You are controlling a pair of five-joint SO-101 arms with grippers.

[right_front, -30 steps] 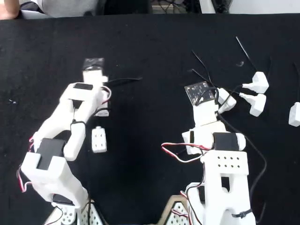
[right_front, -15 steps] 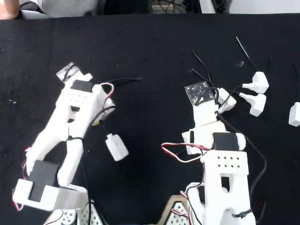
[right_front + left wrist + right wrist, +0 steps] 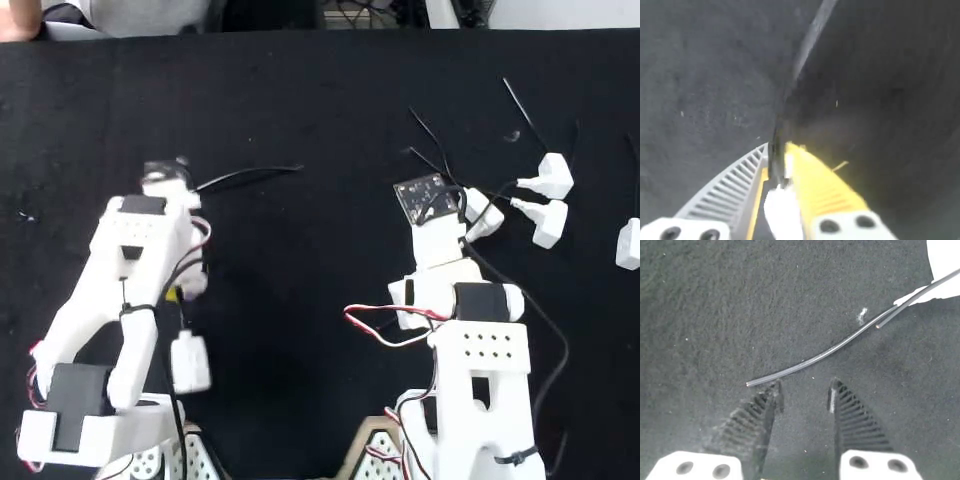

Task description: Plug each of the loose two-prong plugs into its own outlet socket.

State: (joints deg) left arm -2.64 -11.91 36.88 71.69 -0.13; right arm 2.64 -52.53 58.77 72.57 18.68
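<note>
Left arm: over the last second it swings back toward its base and to its own left, and now its lower links sit at the table's front edge
Left gripper: jaws pinched narrow on a thin black cord that runs out past the tips; a white piece sits between the jaws nearer the wrist, and I cannot tell what it is
White block: a second ago it lies on the table beside the arm; now it is nearer the front edge, close against the arm's lower link, so it comes along with the pull, though what ties it to the arm is hidden
Right gripper: unmoved, jaws moderately apart and empty, low over the cloth with a second cord just beyond the tips
Far plug and near plug: unmoved, loose on the table's right side, well apart from the white block
Meaning: nothing is plugged in yet; the left side is probably repositioning its piece, which ends up farther from the loose plugs
</note>
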